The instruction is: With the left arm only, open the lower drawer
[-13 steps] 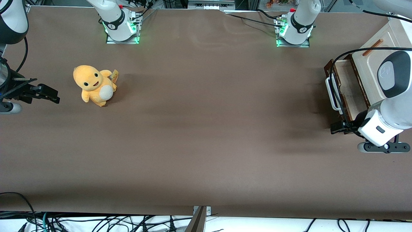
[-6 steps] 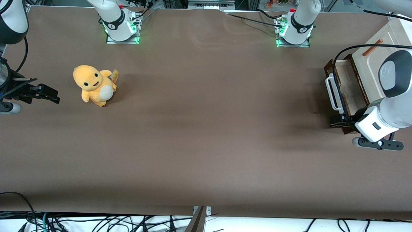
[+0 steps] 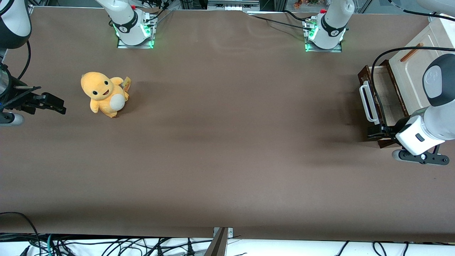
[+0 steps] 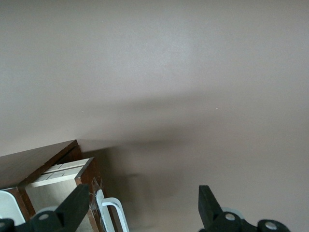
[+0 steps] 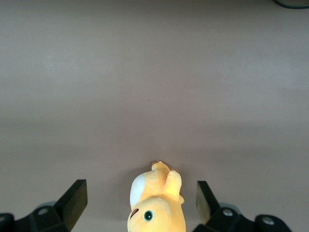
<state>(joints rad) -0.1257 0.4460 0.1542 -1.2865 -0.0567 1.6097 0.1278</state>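
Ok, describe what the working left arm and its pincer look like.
The left arm is big, white and jointed, with a dark grey joint cover and a looping black cable. Its small black pincer sits beside the lower drawer, fingers open.

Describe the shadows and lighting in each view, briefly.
Front view: even overhead light; soft shadow bands on the table, darkest in front of the lower drawer near the left arm's end effector. Left wrist view: open end effector, diffuse shadow beside the drawer. Right wrist view: flat light, faint shadow under the plush toy.
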